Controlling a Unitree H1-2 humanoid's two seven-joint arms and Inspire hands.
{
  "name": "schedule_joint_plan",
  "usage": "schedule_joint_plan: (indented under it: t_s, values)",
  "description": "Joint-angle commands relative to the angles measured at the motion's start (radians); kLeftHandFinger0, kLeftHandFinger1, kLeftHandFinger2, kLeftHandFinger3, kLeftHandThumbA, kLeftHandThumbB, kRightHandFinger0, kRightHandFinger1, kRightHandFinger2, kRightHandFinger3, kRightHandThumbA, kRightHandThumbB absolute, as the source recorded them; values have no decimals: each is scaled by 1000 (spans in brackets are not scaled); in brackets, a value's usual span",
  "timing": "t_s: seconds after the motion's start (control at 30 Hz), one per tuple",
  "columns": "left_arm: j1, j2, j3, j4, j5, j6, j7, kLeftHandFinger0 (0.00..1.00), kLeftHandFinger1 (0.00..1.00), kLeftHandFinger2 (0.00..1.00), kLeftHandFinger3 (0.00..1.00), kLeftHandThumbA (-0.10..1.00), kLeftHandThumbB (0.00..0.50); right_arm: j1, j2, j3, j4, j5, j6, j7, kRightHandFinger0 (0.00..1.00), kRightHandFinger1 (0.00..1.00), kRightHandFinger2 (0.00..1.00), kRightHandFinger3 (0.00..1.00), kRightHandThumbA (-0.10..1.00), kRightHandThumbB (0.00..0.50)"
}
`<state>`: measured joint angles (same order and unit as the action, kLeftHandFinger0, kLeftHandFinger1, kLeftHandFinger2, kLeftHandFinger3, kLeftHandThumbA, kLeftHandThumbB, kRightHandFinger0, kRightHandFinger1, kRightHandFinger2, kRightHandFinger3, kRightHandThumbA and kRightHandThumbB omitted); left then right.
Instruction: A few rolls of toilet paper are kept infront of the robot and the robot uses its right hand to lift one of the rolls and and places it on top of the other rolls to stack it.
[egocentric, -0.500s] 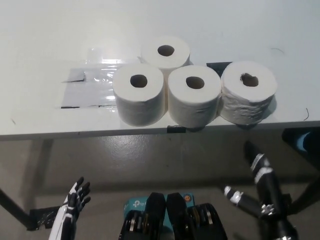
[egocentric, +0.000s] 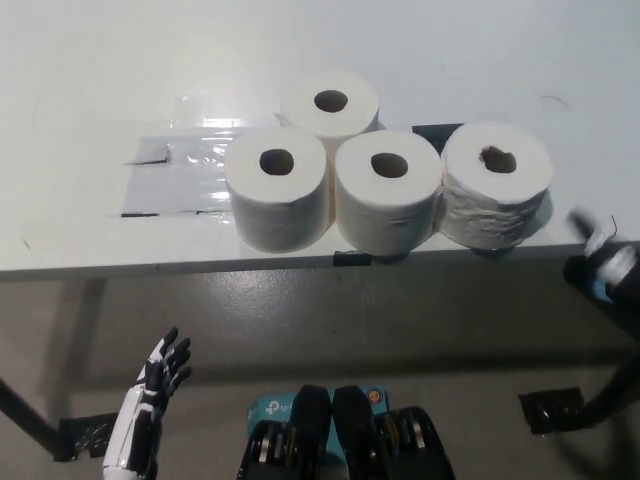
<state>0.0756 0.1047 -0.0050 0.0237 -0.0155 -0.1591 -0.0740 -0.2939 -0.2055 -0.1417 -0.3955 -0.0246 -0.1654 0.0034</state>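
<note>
Four white toilet paper rolls stand upright near the front edge of the white table (egocentric: 90, 70). One roll (egocentric: 330, 100) is at the back. In front of it sit a left roll (egocentric: 277, 190), a middle roll (egocentric: 388, 195) and a right roll (egocentric: 497, 190), side by side and touching. My black right hand (egocentric: 605, 252) shows blurred at the picture's right edge, at the table's front edge and to the right of the right roll, holding nothing that I can see. My white left hand (egocentric: 160, 375) rests low at the lower left, open, below the table.
A clear plastic sheet (egocentric: 175, 175) lies taped flat on the table left of the rolls. A dark tape patch (egocentric: 437, 130) shows behind the middle roll. Table legs and grey floor (egocentric: 300, 320) lie below the front edge.
My right hand has swung up and to the right, from the bottom right to the right edge beside the table front. The left hand has risen slightly. The rolls have not moved.
</note>
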Motion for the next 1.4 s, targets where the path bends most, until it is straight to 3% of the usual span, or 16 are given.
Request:
schedule_joint_plan:
  t_s: [0.0, 0.1, 0.17, 0.23, 0.27, 0.33, 0.5, 0.57, 0.63, 0.83, 0.9, 1.0, 1.1, 1.2, 1.27, 1.37]
  values:
    - [-10, 14, -7, -45, 2, -27, -17, 1000, 1000, 1000, 1000, 1000, 72, -232, -196, -22, 26, 20, 350, 98, 1000, 1000, 1000, 1000, 920, 240]
    - [-8, 15, -6, -44, 0, -29, -19, 1000, 1000, 1000, 1000, 1000, 64, -360, -320, 40, 159, -17, 432, 194, 1000, 1000, 1000, 1000, 947, 228]
    - [-6, 17, -7, -45, 2, -29, -21, 1000, 1000, 1000, 1000, 1000, 64, -454, -381, 97, 272, -23, 468, 272, 1000, 1000, 1000, 1000, 974, 259]
    - [-8, 18, -8, -41, 8, -31, -19, 1000, 1000, 1000, 1000, 1000, 68, -554, -425, 186, 375, -79, 533, 351, 1000, 1000, 1000, 1000, 1000, 354]
    - [-8, 18, -8, -40, 9, -32, -19, 1000, 1000, 1000, 1000, 1000, 70, -592, -439, 221, 426, -89, 536, 384, 1000, 1000, 1000, 1000, 1000, 378]
    - [-8, 16, -8, -37, 8, -33, -19, 1000, 1000, 1000, 1000, 1000, 73, -675, -454, 288, 540, -97, 543, 447, 1000, 1000, 1000, 1000, 1000, 390]
    - [2, 18, -6, -39, -1, -32, -23, 1000, 1000, 1000, 1000, 1000, 65, -826, -442, 393, 780, -80, 556, 563, 1000, 1000, 1000, 1000, 972, 333]
    - [3, 19, -5, -35, 0, -35, -22, 1000, 1000, 1000, 1000, 1000, 72, -887, -431, 442, 895, -101, 537, 607, 1000, 1000, 1000, 1000, 960, 351]
    - [4, 19, -3, -39, 0, -33, -20, 1000, 1000, 1000, 1000, 1000, 65, -931, -420, 479, 975, -117, 507, 643, 1000, 1000, 1000, 1000, 964, 296]
    - [6, 15, -3, -39, -5, -19, -20, 1000, 1000, 1000, 1000, 1000, 76, -1042, -386, 585, 1188, -154, 450, 717, 1000, 1000, 1000, 1000, 979, 383]
    - [7, 16, -4, -39, -5, -20, -21, 1000, 1000, 1000, 1000, 1000, 86, -1055, -375, 595, 1233, -148, 432, 719, 1000, 1000, 1000, 1000, 954, 353]
    - [8, 17, -3, -38, -5, -19, -21, 1000, 1000, 1000, 1000, 1000, 92, -1076, -368, 631, 1269, -164, 433, 739, 1000, 1000, 1000, 1000, 968, 379]
    - [11, 20, -3, -41, 3, -20, -19, 1000, 1000, 1000, 1000, 1000, 85, -1081, -362, 654, 1285, -170, 413, 759, 1000, 1000, 1000, 1000, 945, 348]
    - [10, 20, -4, -42, 2, -16, -19, 1000, 1000, 1000, 1000, 1000, 84, -1084, -362, 651, 1301, -161, 386, 780, 1000, 1000, 1000, 1000, 913, 354]
    - [10, 20, -5, -43, 1, -16, -20, 1000, 1000, 1000, 1000, 1000, 83, -1088, -361, 661, 1314, -179, 380, 783, 1000, 1000, 1000, 1000, 940, 388]
    - [10, 20, -4, -43, 3, -14, -19, 1000, 1000, 1000, 1000, 1000, 85, -1090, -356, 652, 1325, -185, 376, 790, 1000, 1000, 1000, 1000, 934, 383]
